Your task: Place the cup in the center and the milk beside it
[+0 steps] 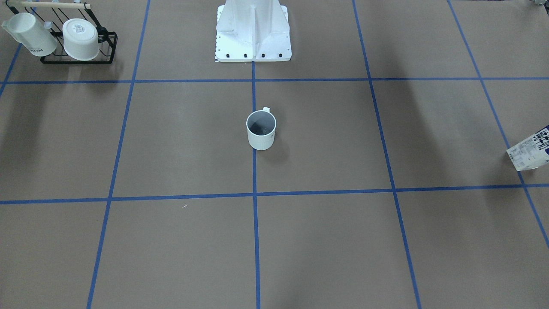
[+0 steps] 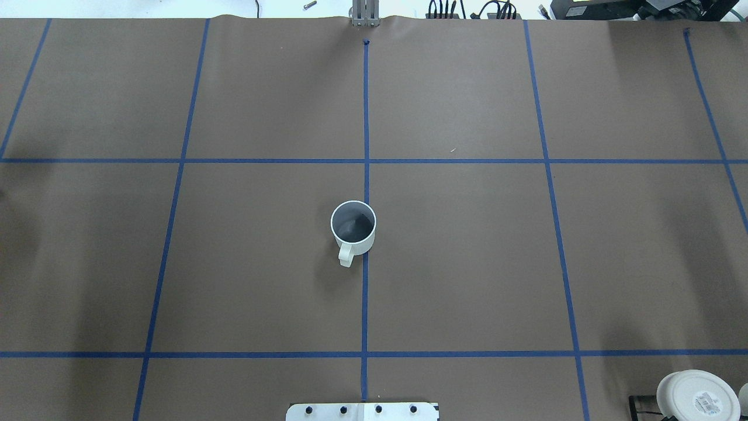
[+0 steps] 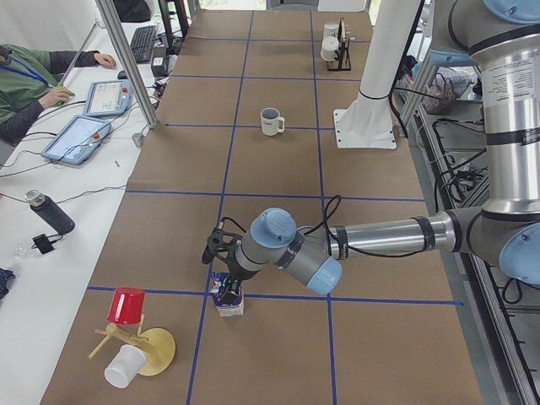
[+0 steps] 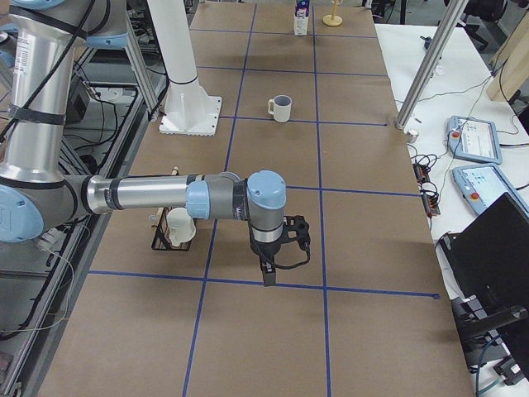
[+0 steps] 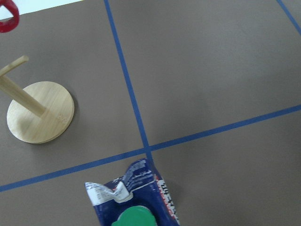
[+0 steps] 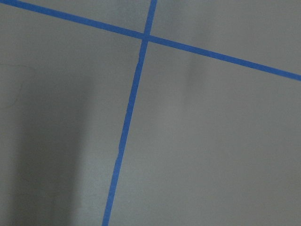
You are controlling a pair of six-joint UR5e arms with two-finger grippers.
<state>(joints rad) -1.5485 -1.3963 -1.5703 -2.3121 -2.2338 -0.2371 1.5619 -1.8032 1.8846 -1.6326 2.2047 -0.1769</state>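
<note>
The white cup (image 1: 260, 131) stands upright on the middle blue tape line (image 2: 366, 193), its handle towards the robot; it also shows in the overhead view (image 2: 353, 228). The milk carton (image 3: 228, 299) stands far off at the table's left end, cut by the front view's right edge (image 1: 532, 150). The left wrist view looks down on its green cap and gable (image 5: 136, 200). My left gripper (image 3: 226, 283) hovers right at the carton's top; I cannot tell whether it is open or shut. My right gripper (image 4: 266, 271) points down over bare surface near the rack; I cannot tell its state.
A black rack (image 1: 79, 40) with two white cups stands at the robot's right, also in the right view (image 4: 178, 227). A wooden stand (image 5: 40, 110) with a red cup (image 3: 126, 305) is beside the milk. The robot base (image 1: 253, 30) is behind the cup. An operator sits beside the table.
</note>
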